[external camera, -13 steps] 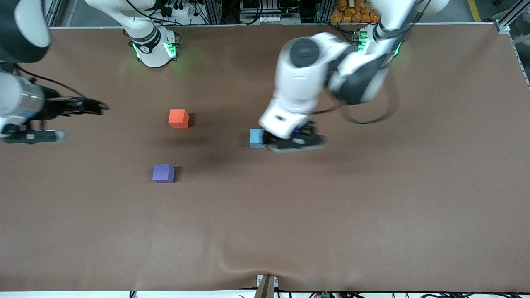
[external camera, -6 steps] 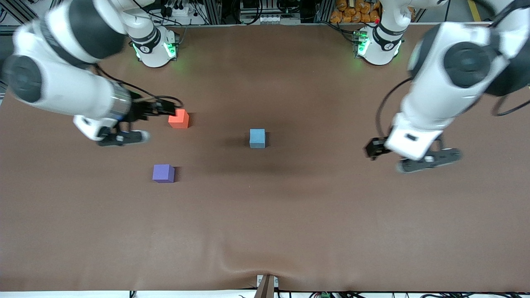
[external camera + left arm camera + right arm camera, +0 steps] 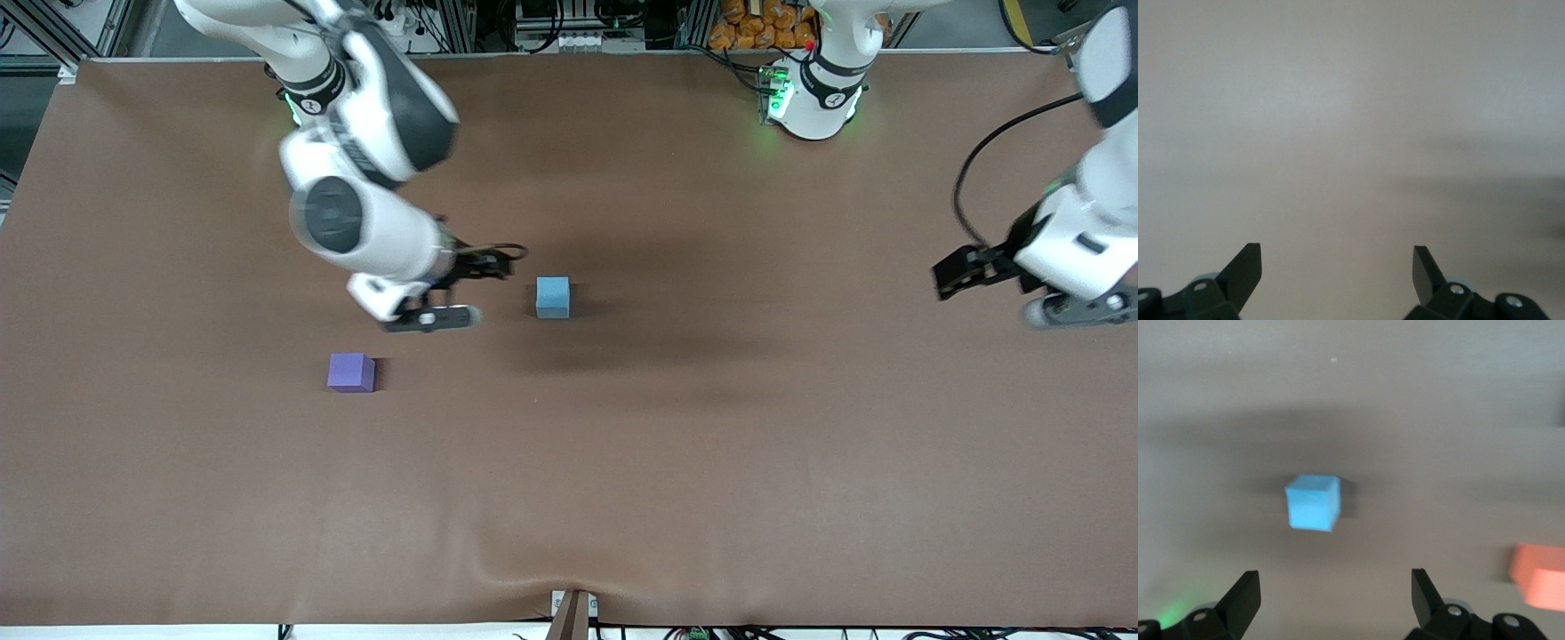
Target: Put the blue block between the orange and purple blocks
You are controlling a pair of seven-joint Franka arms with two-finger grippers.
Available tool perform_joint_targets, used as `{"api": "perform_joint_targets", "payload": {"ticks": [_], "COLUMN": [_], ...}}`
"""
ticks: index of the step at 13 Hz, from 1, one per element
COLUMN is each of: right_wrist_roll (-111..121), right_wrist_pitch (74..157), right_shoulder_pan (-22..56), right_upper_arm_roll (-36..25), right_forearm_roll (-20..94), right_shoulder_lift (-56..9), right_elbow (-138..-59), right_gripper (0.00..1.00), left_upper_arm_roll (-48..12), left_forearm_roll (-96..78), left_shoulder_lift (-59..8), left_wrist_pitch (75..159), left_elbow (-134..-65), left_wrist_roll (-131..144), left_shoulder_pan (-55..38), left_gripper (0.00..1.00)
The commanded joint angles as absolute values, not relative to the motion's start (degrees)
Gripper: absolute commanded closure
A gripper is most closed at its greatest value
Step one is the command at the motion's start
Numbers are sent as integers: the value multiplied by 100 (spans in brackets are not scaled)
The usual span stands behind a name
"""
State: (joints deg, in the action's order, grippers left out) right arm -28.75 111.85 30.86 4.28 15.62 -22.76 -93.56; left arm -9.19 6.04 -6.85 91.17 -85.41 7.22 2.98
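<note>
While your right tool [image 3: 493, 264] hangs over the middle of the surface [image 3: 622, 462], its fingers [image 3: 1245, 597] are spread wide and hold nothing. The blue block [image 3: 552, 297] sits flat just beside that tool, toward the left arm's end, with bare brown surface on every side of it. In the right wrist view you have the blue block [image 3: 1313, 502] ahead of the spread fingers, not between them, and the orange block [image 3: 1540, 577] shows at the frame's edge, apart from the blue one. From the front camera the right arm covers the orange block, so you cannot see it there. The purple block [image 3: 351, 372] stands nearer to the front camera than the right tool, and toward the right arm's end from the blue block, well apart from it. Your left tool [image 3: 956, 271] is still moving toward the surface's edge at the left arm's end, spread wide too and holding nothing; its wrist view shows only its fingers [image 3: 1248, 267] over plain surface. Plenty of open room lies between the blue block and the left tool.
</note>
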Motion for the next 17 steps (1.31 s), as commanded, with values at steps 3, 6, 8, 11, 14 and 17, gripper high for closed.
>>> {"api": "perform_joint_targets", "payload": {"ticks": [3,6,8,11,14,17], "right_wrist_roll": [-3409,-3576,-3709,-3753,-3928,-4069], "right_wrist_pitch": [12312,12856,13226,13306,13473,13676], "right_shoulder_pan": [3752,3963,4008,4025,4130,4236], "right_upper_arm_roll": [343,343,343,352,352,343], "right_forearm_roll": [1250,1002,774,765,765,756], "right_shoulder_lift": [-2899,-3198,-3462,-3515,-3638,-3744], "right_elbow": [-9650,-9799,-9826,-9826,-9817,-9826], "right_gripper": [0,0,0,0,0,0], "left_upper_arm_roll": [-423,-220,-176,-237,-220,-220], "left_forearm_roll": [519,440,229,176,-26,-18], "left_shoulder_lift": [-45,149,219,264,246,132], "left_wrist_pitch": [8666,8631,8561,8394,8402,8516], "left_elbow": [-9210,-9185,-9167,-9080,-9062,-9062], "left_wrist_roll": [-342,-308,-220,-132,-70,-62], "left_shoulder_pan": [-78,-237,-185,-176,-167,-176], "left_gripper": [0,0,0,0,0,0]}}
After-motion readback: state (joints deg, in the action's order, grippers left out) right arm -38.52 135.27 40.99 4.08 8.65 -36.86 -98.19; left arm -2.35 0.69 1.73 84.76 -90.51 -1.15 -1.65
